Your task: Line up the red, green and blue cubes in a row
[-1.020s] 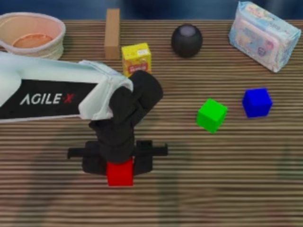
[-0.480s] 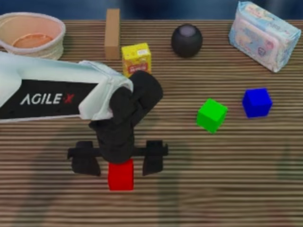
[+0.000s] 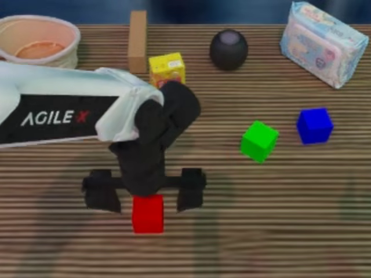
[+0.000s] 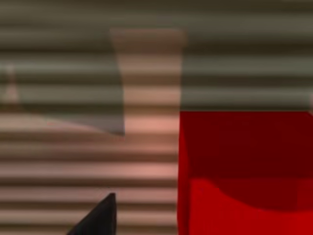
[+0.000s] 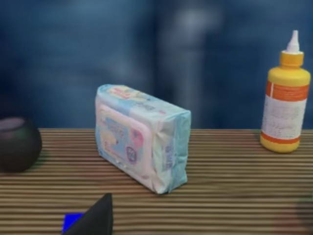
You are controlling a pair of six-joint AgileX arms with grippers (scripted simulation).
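One line of writing can be read: "AGILE X", in white and red letters on the black panel of the left arm [image 3: 58, 113], which reaches in from the left side of the table [image 3: 243, 231] in the top view. The pack of wipes [image 3: 323, 41] at the far right carries a printed label, but its words are too small to tell, and the same holds for the yellow juice carton [image 3: 167, 69] and for the yellow bottle [image 5: 287, 100] that only the right wrist view shows. The basket [image 3: 38, 39] stands at the far left corner, the tan wooden block [image 3: 137, 40] just beside the carton, and the black ball [image 3: 228, 50] between the carton and the wipes. The left gripper [image 3: 145, 191] hangs over the near left part of the table with its fingers [image 3: 190, 189] spread wide apart. The red cube [image 3: 147, 213] lies on the table between the two fingers and slightly nearer to the front edge, not touching them. The green cube [image 3: 259, 140] lies right of the centre, tilted, and the blue cube [image 3: 314, 125] is near it, farther right. The right gripper does not appear in the top view, and I cannot tell its state.
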